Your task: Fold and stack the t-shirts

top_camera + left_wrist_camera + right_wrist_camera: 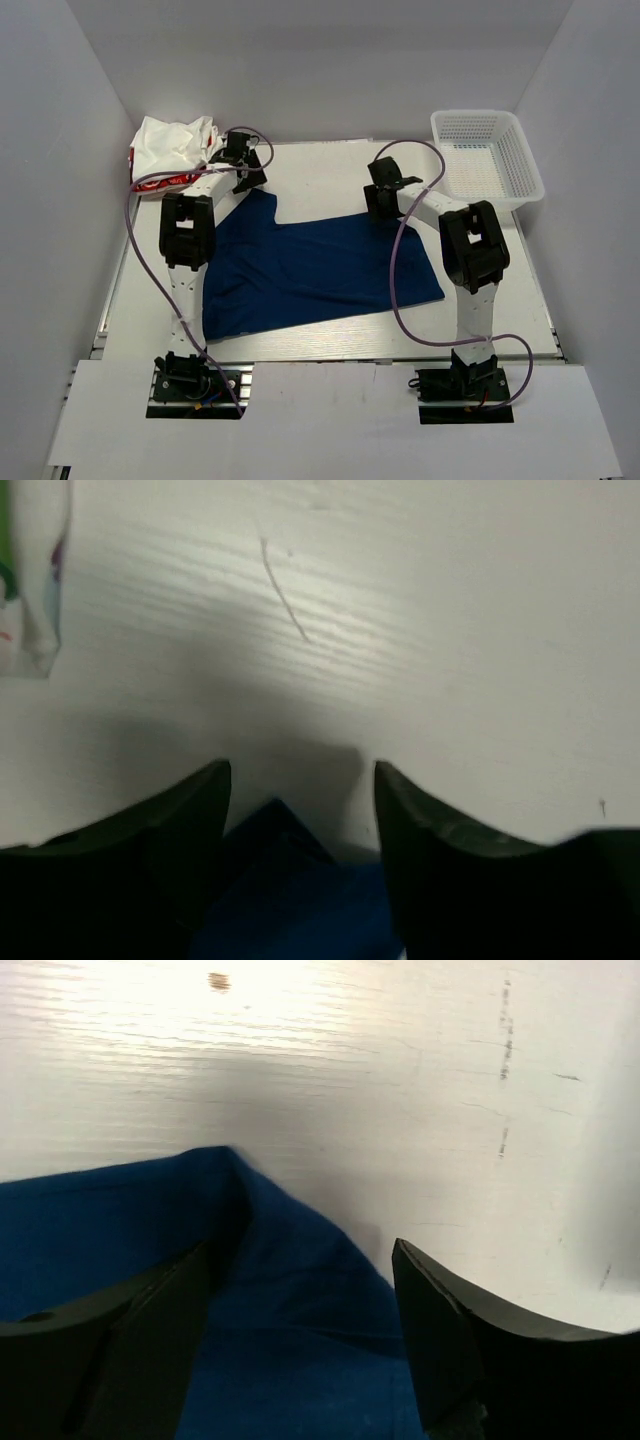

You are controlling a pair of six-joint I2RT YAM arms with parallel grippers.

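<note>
Navy t-shirt point(320, 270) lies spread on the table point(330, 165), about centre, long axis running left-right; its far edge is stepped, w/ the far-left corner reaching further back than the rest.

Left claw point(300, 780) sits right at that far-left corner; jaws spread, the navy tip lying in the gap btw them on the near side, bare table beyond; nothing pinched as far as the wrist view shows. Right claw point(300, 1255) is at the far edge toward the right end; also spread, jaws straddling a navy corner, cloth filling the gap and running off left and near.

So the whole shirt lies on the near side of both claws; each arm has its own corner, left arm for the left one, right arm for the right, no crossing needed.

White-and-red t-shirts point(172, 150) are a stack at the far-left of the table, just left of the left claw, apart from the navy one; already folded.

Likely next: close on both corners and bring the far edge toward the near edge, fold line parallel to the long axis; since the two corners sit at unequal depth, the claws prob. need to travel unevenly or the fold comes out skewed.
</note>
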